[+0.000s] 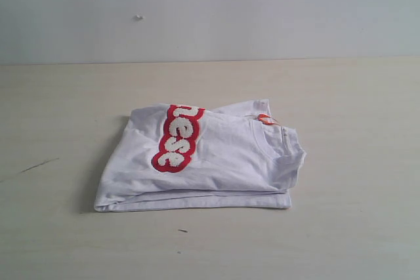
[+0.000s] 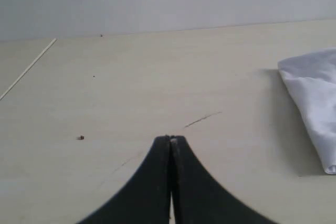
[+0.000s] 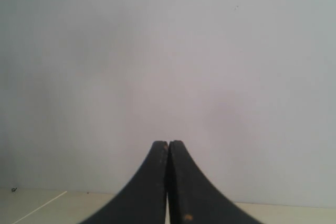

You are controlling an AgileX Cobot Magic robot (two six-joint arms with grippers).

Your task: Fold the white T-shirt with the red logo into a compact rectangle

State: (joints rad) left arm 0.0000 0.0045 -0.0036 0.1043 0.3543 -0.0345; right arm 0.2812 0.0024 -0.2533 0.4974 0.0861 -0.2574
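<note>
Two grippers are shown, each in its own wrist view. The left gripper (image 2: 171, 139) is pressed together with nothing between its jaws, and it is seen over the bare table (image 1: 354, 227), apart from an edge of the white T-shirt (image 1: 223, 162). The right gripper (image 3: 168, 142) is likewise pressed together and empty, and it is pointed toward the pale wall (image 1: 262, 4). The white T-shirt is laid folded into a rough rectangle near the middle of the table. The red logo (image 1: 177, 139) is turned up on the top layer, bent over the far fold. The ribbed collar (image 1: 283, 145) and an orange tag (image 1: 264, 119) are seen at the shirt's right end.
</note>
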